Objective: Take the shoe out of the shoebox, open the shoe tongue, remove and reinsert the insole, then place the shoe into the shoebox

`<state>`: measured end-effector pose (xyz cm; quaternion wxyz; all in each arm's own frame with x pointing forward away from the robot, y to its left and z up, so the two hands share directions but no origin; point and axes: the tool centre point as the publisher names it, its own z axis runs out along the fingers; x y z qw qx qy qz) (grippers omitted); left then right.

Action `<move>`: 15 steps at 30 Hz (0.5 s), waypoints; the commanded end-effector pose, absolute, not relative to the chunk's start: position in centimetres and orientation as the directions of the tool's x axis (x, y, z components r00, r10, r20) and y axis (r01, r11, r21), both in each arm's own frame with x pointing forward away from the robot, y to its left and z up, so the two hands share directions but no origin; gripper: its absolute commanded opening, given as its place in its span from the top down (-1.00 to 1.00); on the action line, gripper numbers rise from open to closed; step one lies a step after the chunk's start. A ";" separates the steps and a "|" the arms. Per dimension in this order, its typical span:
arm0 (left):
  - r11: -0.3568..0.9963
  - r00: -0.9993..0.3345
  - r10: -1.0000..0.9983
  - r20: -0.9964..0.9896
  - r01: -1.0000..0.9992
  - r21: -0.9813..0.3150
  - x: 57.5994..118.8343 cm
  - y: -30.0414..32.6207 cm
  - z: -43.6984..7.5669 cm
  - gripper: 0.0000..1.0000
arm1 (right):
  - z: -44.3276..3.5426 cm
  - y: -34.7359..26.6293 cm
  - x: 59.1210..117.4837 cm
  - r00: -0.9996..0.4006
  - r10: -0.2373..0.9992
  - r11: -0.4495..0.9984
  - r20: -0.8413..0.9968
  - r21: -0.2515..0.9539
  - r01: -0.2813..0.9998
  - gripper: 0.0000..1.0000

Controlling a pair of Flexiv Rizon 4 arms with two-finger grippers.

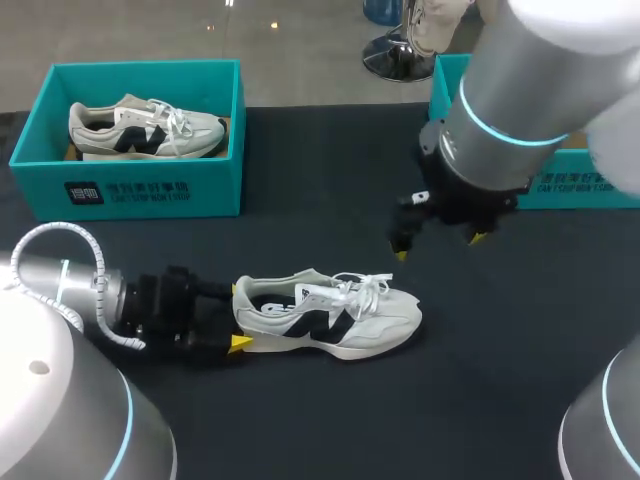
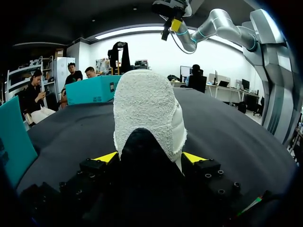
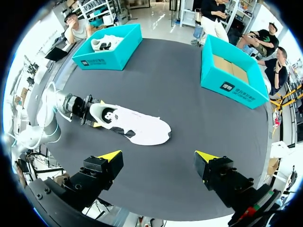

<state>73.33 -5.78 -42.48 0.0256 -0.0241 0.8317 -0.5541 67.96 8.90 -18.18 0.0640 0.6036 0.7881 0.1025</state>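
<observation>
— Well, where's the shoe right now?
— Out on the black table (image 1: 320,180), folks! The shoe (image 1: 330,315) stands on its sole near the middle. Its toe points toward my right side, its heel toward my left arm, and the white laces lie over the tongue.
— And your left claw?
— The left gripper (image 1: 238,316) is down low at the table, clamped on the heel, with one yellow tip pressed against each side. From the left wrist, the fuzzy white heel fills the gap between the fingers (image 2: 106,157), and the shoe runs straight out ahead.
— The right one?
— The right gripper (image 1: 438,247) hangs in the air off the toe end, on the far side, well apart from the shoe, with its fingers spread wide. Its wrist camera shows the whole shoe ahead of the tips, with my left arm at the heel.
— Boxes?
— Two teal ones along the far side! The far-right shoebox (image 3: 232,87) sits open with its brown floor showing. In the head view it's partly behind my right arm. The far-left shoebox (image 1: 130,190) holds a second shoe (image 1: 145,128), on its sole, toe pointing right as well.
</observation>
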 end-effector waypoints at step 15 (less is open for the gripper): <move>0.384 -0.997 -0.070 -0.017 -0.011 -0.923 73.2 -5.8 -42.5 1.00 | -18.6 14.2 70.1 -0.155 0.967 0.128 -0.201 -0.141 0.982 -1.00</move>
